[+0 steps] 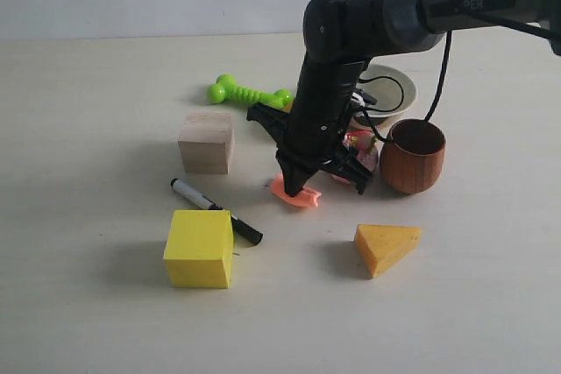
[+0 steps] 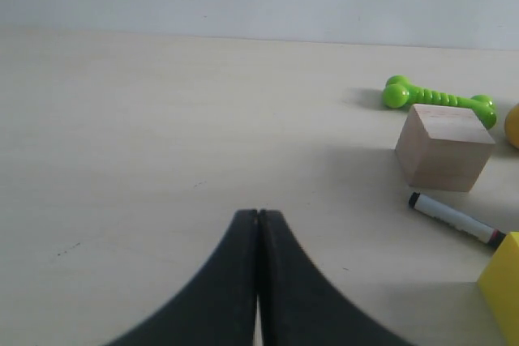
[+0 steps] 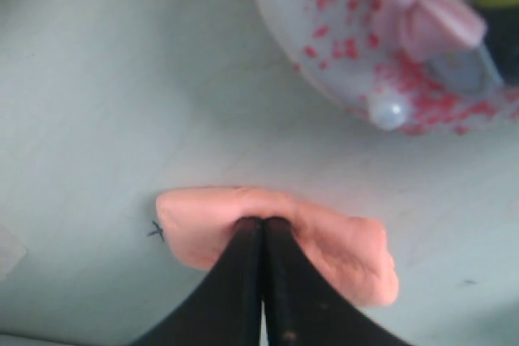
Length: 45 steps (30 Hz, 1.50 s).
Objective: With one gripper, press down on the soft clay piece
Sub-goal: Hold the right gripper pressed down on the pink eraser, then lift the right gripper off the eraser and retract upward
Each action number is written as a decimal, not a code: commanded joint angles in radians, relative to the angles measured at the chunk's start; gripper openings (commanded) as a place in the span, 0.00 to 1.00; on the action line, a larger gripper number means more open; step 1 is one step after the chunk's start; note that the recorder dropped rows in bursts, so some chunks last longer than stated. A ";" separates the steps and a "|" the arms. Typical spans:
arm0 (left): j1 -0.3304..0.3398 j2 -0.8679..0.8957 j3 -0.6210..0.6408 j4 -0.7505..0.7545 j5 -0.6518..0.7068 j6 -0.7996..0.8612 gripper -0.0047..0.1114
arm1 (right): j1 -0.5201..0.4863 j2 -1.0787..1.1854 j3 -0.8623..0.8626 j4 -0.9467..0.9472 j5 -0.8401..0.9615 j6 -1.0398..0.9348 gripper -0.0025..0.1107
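The soft clay piece (image 1: 299, 195) is a salmon-orange lump lying on the table in the middle of the exterior view. My right gripper (image 1: 295, 187) points straight down onto it, fingers shut together. In the right wrist view the closed tips of the right gripper (image 3: 262, 221) sink into the top of the clay piece (image 3: 340, 249), which bulges around them; nothing is between the fingers. My left gripper (image 2: 258, 215) is shut over bare table, far from the clay, and does not show in the exterior view.
Around the clay: a black marker (image 1: 215, 210), a yellow cube (image 1: 200, 248), a wooden block (image 1: 207, 143), a green dumbbell toy (image 1: 248, 92), an orange-yellow wedge (image 1: 387, 246), a brown wooden cup (image 1: 413, 156), a white bowl (image 1: 391, 87), and a pink-sprinkled doughnut toy (image 3: 357, 46) just behind.
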 commanded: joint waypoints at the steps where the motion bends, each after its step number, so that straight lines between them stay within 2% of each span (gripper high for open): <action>1: 0.004 -0.006 -0.004 -0.002 -0.009 -0.001 0.04 | -0.001 -0.017 0.005 -0.022 -0.059 -0.003 0.02; 18: 0.004 -0.006 -0.004 -0.002 -0.009 -0.001 0.04 | -0.001 -0.049 0.005 -0.029 -0.031 -0.003 0.02; 23: 0.004 -0.006 -0.004 -0.002 -0.009 -0.001 0.04 | -0.001 -0.110 0.005 -0.042 -0.025 -0.093 0.02; 27: 0.004 -0.006 -0.004 -0.002 -0.009 -0.001 0.04 | -0.001 -0.195 0.005 -0.115 0.015 -0.179 0.02; 34: 0.004 -0.006 -0.004 -0.002 -0.009 -0.001 0.04 | -0.001 -0.355 0.005 -0.302 0.137 -0.206 0.02; 45: 0.004 -0.006 -0.004 -0.002 -0.009 -0.001 0.04 | -0.001 -0.415 0.005 -0.430 0.092 -0.208 0.02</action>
